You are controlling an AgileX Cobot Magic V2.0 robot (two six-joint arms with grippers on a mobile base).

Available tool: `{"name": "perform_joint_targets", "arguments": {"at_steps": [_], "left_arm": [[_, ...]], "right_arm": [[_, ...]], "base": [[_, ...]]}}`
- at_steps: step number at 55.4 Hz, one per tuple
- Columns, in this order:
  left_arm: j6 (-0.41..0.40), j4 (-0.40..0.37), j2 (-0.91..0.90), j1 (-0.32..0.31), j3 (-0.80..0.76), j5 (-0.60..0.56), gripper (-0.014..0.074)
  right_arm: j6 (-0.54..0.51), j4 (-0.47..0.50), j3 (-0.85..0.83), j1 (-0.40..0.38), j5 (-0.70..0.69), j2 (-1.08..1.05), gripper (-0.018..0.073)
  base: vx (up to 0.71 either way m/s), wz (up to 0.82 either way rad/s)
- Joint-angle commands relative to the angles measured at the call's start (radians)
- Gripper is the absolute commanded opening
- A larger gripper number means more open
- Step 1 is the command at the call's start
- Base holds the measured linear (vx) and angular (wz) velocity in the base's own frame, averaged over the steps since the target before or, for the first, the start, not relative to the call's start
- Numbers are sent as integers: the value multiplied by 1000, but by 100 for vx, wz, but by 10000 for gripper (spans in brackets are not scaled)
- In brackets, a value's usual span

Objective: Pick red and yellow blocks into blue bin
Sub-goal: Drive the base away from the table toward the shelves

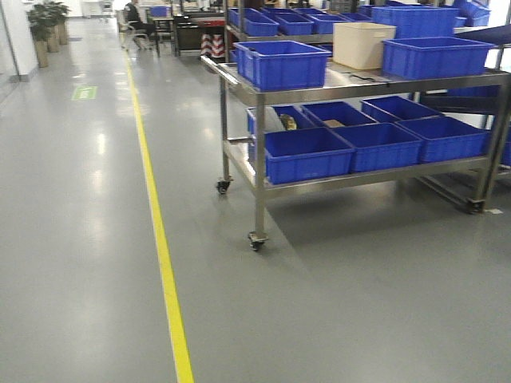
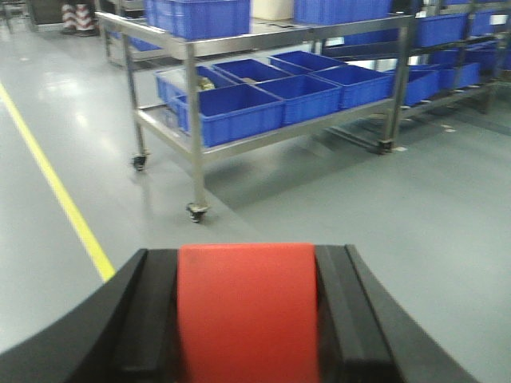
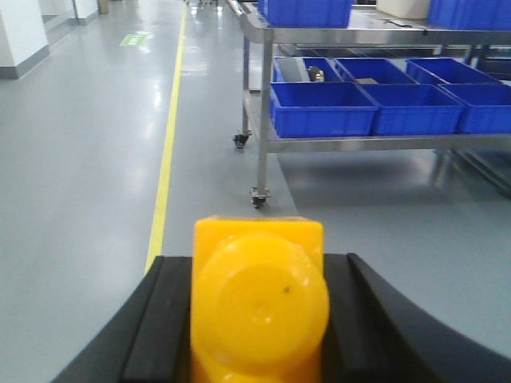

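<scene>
In the left wrist view, my left gripper [image 2: 247, 267] is shut on the plain red block [image 2: 246, 315], which fills the gap between the black fingers [image 2: 148, 311]. My right gripper [image 3: 258, 271] is shut on the yellow block [image 3: 259, 307], with a round stud facing the camera. Both are held above the grey floor, well short of a steel cart [image 1: 359, 84]. Several blue bins with slanted walls sit on the cart's lower shelf [image 1: 307, 155] [image 2: 231, 112] [image 3: 323, 108]. I cannot tell which one is the task's blue bin. Neither gripper shows in the front view.
The wheeled cart stands ahead to the right, its nearest caster [image 1: 256, 239] on the floor. Taller blue crates [image 1: 279, 64] and a beige box [image 1: 363, 44] sit on its top shelf. A yellow floor line [image 1: 160, 231] runs along the left. More racks with blue bins stand behind.
</scene>
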Motion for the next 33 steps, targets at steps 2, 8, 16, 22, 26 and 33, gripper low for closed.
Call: {"name": "perform_joint_targets", "arguments": {"at_steps": [2,8,16,22,26,33], "left_arm": [[-9,-5,-1,-5,-26,-86,2],[-9,-5,-1,-5,-26,-86,2],[-9,-5,-1,-5,-26,-86,2],[-9,-5,-1,-5,-26,-86,2],[-9,-5,-1,-5,-26,-86,2],[-9,-5,-1,-5,-26,-86,2]], "right_arm": [[-5,-13,-30,-4,-80,5,-11],[-5,-13,-30,-4,-80,5,-11],[-5,-13,-30,-4,-80,5,-11],[-5,-13,-30,-4,-80,5,-11],[-5,-13,-30,-4,-80,5,-11],[-5,-13,-30,-4,-80,5,-11]], "base": [[29,31],[30,28],[33,17],[35,0],[37,-15],[41,-30]]}}
